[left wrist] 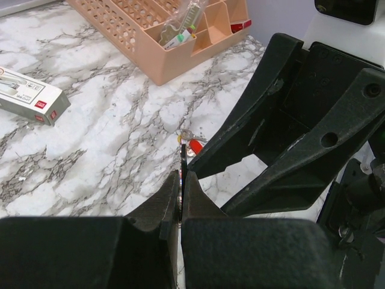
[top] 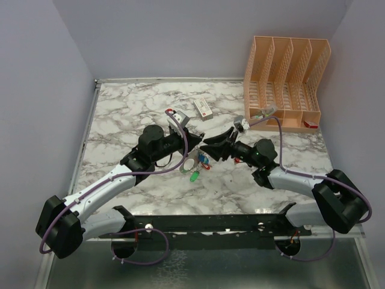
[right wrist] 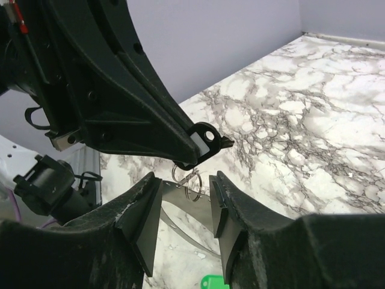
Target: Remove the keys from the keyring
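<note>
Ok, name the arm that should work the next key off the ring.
Likely right. The right end effector is open, straddling the small rings hanging below the black key; the left end effector is shut on that key, steadying it.

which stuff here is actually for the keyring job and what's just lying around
For the job: keys; what looks like a black key pinched in the left pincer; keyring; right pincer, open.

Lying about: white box; orange organizer.
</note>
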You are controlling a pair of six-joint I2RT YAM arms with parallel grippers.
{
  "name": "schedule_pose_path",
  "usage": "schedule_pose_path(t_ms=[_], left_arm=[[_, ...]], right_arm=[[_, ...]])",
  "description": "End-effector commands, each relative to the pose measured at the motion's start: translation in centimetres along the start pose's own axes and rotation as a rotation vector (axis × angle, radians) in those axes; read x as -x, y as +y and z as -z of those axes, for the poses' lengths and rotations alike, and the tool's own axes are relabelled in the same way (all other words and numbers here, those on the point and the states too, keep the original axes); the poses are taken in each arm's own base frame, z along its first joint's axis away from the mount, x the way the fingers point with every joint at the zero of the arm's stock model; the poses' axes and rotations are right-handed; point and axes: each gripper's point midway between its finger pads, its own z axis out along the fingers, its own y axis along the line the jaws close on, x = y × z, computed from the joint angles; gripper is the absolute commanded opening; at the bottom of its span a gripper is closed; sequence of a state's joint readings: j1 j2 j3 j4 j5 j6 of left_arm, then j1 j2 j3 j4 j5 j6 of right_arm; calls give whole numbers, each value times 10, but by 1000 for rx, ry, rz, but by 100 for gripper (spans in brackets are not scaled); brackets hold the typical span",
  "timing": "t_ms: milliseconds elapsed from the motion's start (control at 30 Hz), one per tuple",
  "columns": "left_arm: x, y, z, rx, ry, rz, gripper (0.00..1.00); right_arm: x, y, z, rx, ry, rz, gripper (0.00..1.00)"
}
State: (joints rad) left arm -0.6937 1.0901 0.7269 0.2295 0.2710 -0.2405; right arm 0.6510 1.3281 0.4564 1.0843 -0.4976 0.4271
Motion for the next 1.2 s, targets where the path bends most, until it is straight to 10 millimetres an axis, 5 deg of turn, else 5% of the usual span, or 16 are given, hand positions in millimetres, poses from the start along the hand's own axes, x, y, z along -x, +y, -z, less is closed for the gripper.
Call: schedule_pose_path(t_ms=[0, 267, 533, 833, 1000, 1167], left_arm=[[9, -6, 2, -29, -38, -6, 2], [9, -16, 5, -85, -36, -36, 0], [10, -17, 6, -95, -37, -43, 0], [12, -25, 8, -135, -43, -46, 0], [13, -29, 9, -160, -51, -38, 0], [12, -32, 9, -172, -53, -37, 0]], right_arm=[[1, -10, -4, -64, -5, -54, 47], [15, 1, -2, 0, -6, -21, 55], [42, 2, 7, 50, -73, -157, 57], [48, 7, 1, 125, -105, -261, 60], [46, 11, -1, 178, -105, -284, 56], [45, 12, 0, 190, -118, -281, 38]])
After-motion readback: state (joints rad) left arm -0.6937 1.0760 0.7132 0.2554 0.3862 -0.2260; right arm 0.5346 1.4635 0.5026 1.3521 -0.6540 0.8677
